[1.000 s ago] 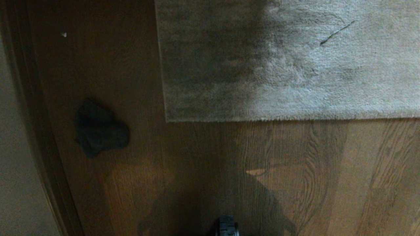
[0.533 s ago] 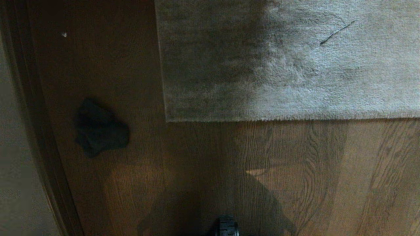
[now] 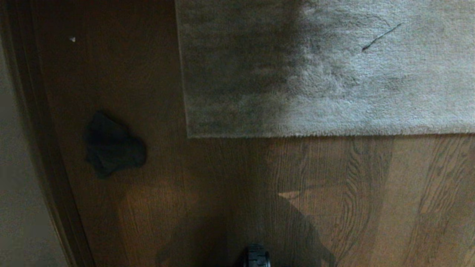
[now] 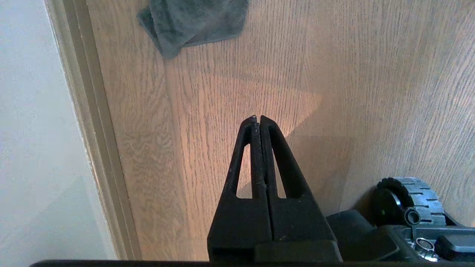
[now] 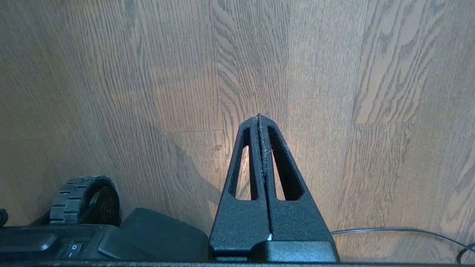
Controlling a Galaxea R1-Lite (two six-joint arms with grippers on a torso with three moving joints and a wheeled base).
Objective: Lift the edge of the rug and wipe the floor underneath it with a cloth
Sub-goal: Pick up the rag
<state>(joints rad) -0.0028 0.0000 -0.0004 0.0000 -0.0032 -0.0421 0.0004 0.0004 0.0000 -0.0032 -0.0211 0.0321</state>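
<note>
The floor (image 3: pixel 334 200) is brown wood plank with swirling grain, in shadow on the left of the head view and lighter to the right. The rug (image 3: pixel 334 74) covers the upper right of that view: light grey, short pile, with a broad dark smudge across its left half and a thin dark streak near its far right. The rug edge (image 3: pixel 315 135) runs straight across and meets a corner at its left end, lying flat on the boards. A baseboard (image 3: pixel 41 148) lines the left side. The cloth (image 3: pixel 111 146) lies crumpled on the bare floor between baseboard and rug corner, dark grey, apart from both. The left gripper (image 4: pixel 256 118) hangs over bare floor short of the cloth, fingers pressed together on nothing. The right gripper (image 5: pixel 258 116) hangs over bare planks, likewise closed and empty. A base wheel (image 3: pixel 256 256) shows at the bottom
</note>
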